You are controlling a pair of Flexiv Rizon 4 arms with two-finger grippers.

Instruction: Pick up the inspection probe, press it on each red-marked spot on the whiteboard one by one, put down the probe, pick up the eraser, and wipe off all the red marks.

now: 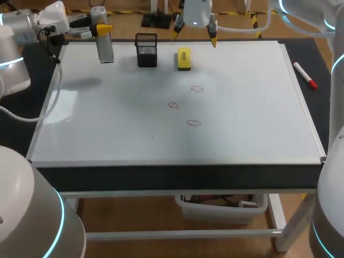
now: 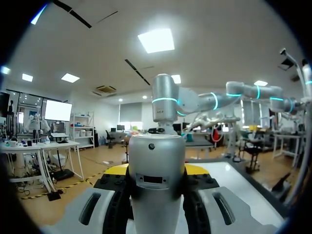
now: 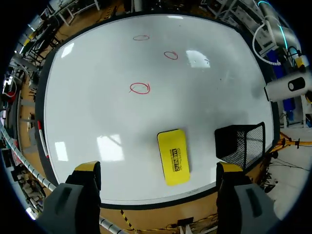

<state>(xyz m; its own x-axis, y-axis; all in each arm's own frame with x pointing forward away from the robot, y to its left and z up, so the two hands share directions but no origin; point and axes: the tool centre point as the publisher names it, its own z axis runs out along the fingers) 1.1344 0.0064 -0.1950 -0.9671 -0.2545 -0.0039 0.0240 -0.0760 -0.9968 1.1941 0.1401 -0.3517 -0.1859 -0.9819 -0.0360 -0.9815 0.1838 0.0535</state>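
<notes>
The whiteboard (image 1: 247, 113) covers the table and bears three red marks (image 1: 196, 89), (image 1: 173, 105), (image 1: 193, 123). My left gripper (image 1: 102, 29) is above the far left corner, shut on the silver cylindrical probe (image 1: 106, 49), which hangs upright above the board. In the left wrist view the probe (image 2: 156, 180) fills the gap between the fingers of the left gripper (image 2: 157, 170). My right gripper (image 1: 195, 36) hangs open over the far edge, just beyond the yellow eraser (image 1: 184, 59). In the right wrist view the eraser (image 3: 173, 157) lies flat under the open right gripper (image 3: 158, 168), with the red marks (image 3: 140, 88) further on.
A black mesh holder (image 1: 146, 50) stands between the probe and the eraser, close beside the eraser (image 3: 241, 142). A red marker (image 1: 305, 75) lies on the dark table strip past the board's right edge.
</notes>
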